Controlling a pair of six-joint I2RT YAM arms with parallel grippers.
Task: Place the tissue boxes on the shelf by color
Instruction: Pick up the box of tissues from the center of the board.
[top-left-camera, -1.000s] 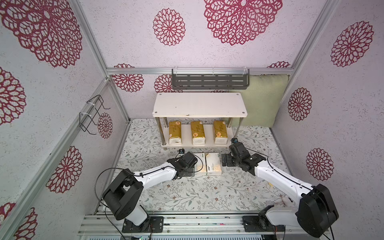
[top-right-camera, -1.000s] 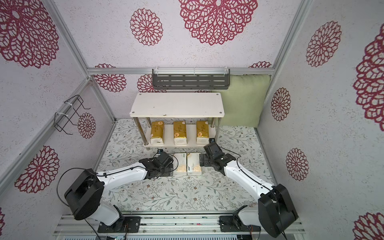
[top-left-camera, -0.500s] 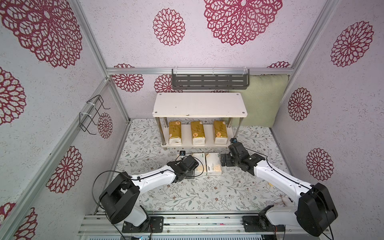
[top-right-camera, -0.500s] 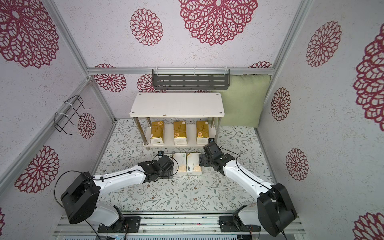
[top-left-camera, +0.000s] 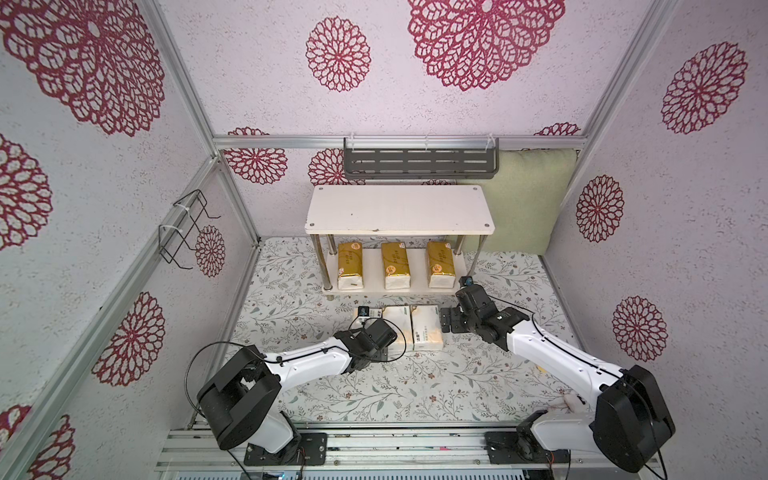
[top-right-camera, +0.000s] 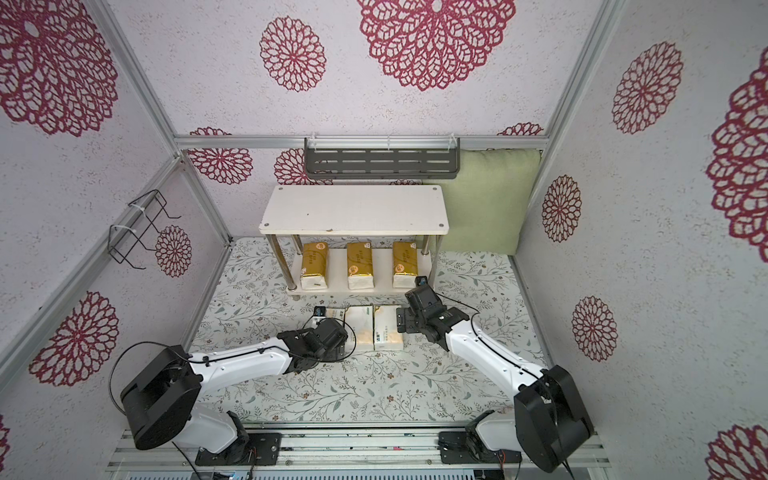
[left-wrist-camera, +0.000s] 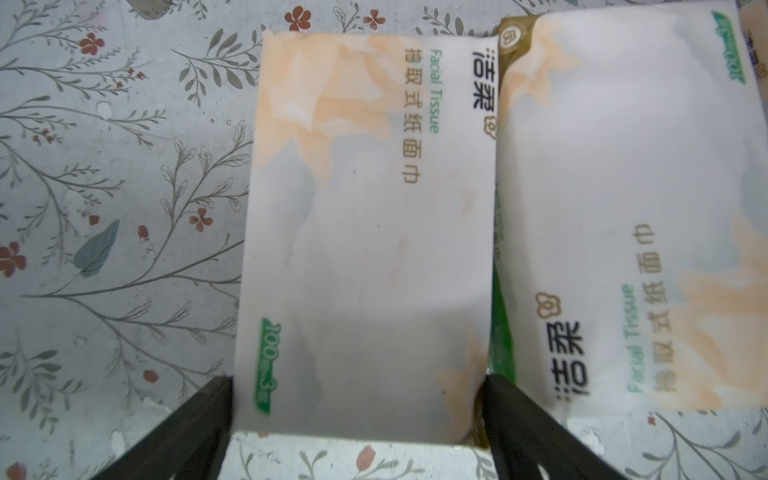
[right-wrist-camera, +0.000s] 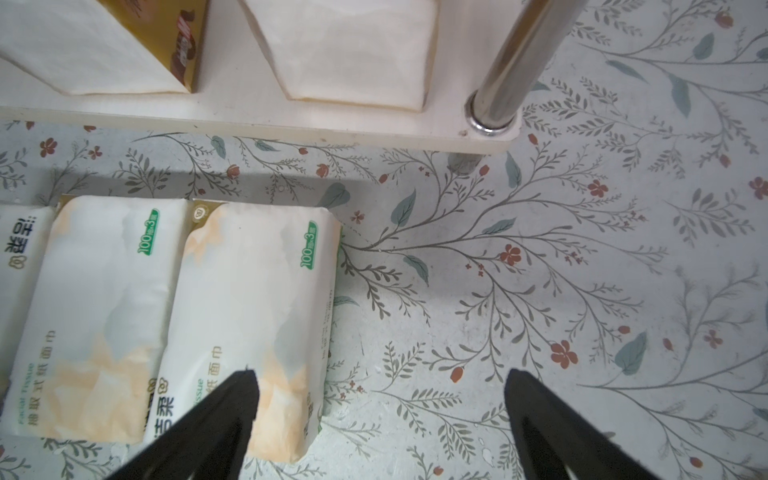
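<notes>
Three gold tissue boxes stand in a row on the lower board of the shelf. Three white tissue boxes lie side by side on the table in front of it. My left gripper is open and straddles the near end of the leftmost white box, one finger on each side and one of them wedged against the middle box. That box still lies flat. My right gripper is open and empty beside the rightmost white box, with one finger over its edge.
The shelf's chrome leg stands just beyond my right gripper. A grey slotted rack and a green cushion are at the back wall. A black wire holder hangs on the left wall.
My left gripper has slid a little toward the front of the table along the leftmost white box. The right arm has hardly moved.
</notes>
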